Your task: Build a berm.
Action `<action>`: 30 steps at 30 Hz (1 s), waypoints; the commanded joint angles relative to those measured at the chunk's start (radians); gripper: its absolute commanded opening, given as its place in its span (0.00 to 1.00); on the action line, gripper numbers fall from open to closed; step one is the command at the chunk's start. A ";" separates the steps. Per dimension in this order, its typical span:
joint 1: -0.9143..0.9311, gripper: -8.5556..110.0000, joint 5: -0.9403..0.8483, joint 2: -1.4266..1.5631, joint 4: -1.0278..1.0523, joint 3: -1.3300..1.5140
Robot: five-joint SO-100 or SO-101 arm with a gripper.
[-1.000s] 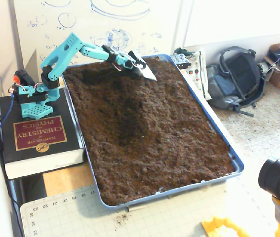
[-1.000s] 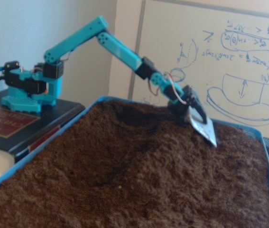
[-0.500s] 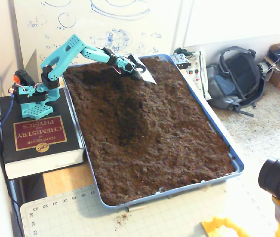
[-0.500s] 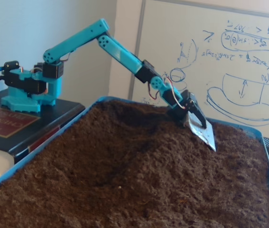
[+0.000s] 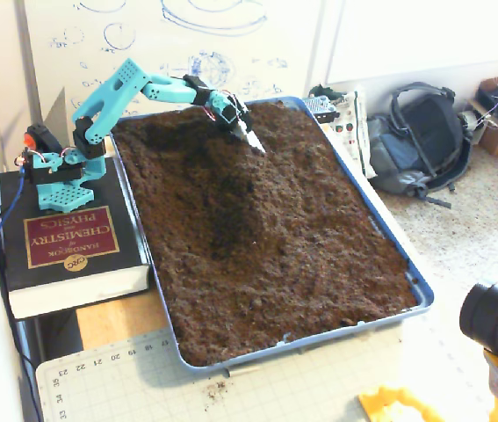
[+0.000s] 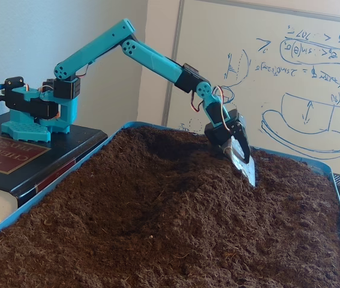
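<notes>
Berm (image 5: 270, 189) (image 6: 175, 204) runs lengthwise down the middle of the blue tray (image 5: 380, 230) (image 6: 50, 191), its far end just beside and below the gripper (image 5: 253, 139) (image 6: 244, 168). Gripper carries a flat silvery scoop blade, tip at or in the soil; contact unclear. Whether the jaws are parted, cannot tell. Soil loose, crumbly, dark brown; ridge low, rounded. Turquoise arm sits on a thick book (image 5: 64, 255).

berm (image 5: 231, 189) — loose, rough matt soil | blade (image 6: 246, 168) — seemingly shiny metal
</notes>
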 commanded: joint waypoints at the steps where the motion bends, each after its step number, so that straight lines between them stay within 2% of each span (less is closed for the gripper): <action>1: 0.018 0.07 0.011 0.084 0.091 -0.005; 14: 0.023 0.07 0.011 0.318 0.087 -0.011; 21: 0.091 0.07 0.009 0.399 0.075 -0.156; 30: 0.207 0.07 -0.008 0.250 -0.314 -0.118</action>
